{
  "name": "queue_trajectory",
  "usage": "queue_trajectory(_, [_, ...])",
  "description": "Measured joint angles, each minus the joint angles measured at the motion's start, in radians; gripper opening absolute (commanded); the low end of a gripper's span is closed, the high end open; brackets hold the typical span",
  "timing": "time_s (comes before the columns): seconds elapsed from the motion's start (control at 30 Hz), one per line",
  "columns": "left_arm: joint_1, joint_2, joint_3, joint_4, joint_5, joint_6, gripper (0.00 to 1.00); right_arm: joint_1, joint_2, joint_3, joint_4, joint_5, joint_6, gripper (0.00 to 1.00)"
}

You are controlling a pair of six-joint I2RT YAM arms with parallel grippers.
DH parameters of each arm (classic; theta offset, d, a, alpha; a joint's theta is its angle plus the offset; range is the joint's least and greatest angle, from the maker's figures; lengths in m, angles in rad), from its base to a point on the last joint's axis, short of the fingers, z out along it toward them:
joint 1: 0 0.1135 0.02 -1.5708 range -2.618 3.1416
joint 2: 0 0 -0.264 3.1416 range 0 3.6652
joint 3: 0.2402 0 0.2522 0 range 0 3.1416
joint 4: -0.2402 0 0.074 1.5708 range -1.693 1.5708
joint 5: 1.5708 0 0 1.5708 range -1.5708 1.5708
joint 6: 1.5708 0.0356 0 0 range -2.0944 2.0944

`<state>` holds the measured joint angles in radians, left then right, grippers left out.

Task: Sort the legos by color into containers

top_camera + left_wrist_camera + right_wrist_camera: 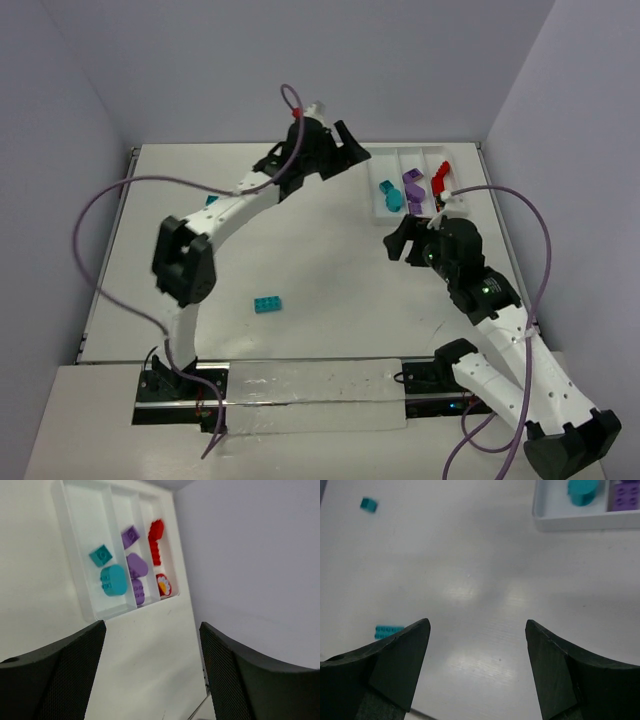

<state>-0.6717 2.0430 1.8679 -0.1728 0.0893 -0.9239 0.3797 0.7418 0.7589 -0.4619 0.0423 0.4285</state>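
The white tray (pixel 383 205) lies at the table's back right. Its left compartment holds teal legos (pixel 114 580), the middle purple legos (pixel 136 565), and the right red legos (pixel 156 540), including a red round piece with a white-yellow top (pixel 163 585). A teal brick (pixel 267 304) lies on the table's near middle and also shows in the right wrist view (pixel 388 631). A small teal piece (pixel 212 200) lies by the left arm, seen too in the right wrist view (pixel 368 503). My left gripper (pixel 352 150) is open and empty, left of the tray. My right gripper (pixel 398 240) is open and empty, just in front of the tray.
Grey walls close in the table at the back and both sides. Purple cables loop over both arms. The tray's near wall (pixel 580 522) lies just ahead of my right gripper (pixel 477 645). A clear plastic strip (pixel 310 395) lies between the arm bases.
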Motion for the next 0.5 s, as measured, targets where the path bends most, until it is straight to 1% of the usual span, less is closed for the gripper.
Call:
queue_trajectory(0.07, [0.037,-0.196,-0.158,-0.017,-0.019,0.021,0.84,0.101,0.062,0.001,0.018,-0.018,-0.016,0.83])
queue_trajectory(0.13, [0.096,-0.358,-0.280,-0.042,-0.044,0.033,0.84,0.225,0.143,0.002,0.045,-0.035,-0.037,0.83])
queue_trajectory(0.23, [0.201,-0.572,-0.457,-0.106,-0.145,0.051,0.84,0.415,0.316,0.036,0.064,-0.028,-0.103,0.82])
queue_trajectory(0.33, [0.256,-0.713,-0.575,-0.214,-0.246,0.069,0.84,0.563,0.497,0.112,0.088,-0.047,-0.196,0.82])
queue_trajectory(0.5, [0.284,-0.852,-0.704,-0.351,-0.339,0.091,0.85,0.654,0.731,0.302,0.087,-0.047,-0.376,0.82])
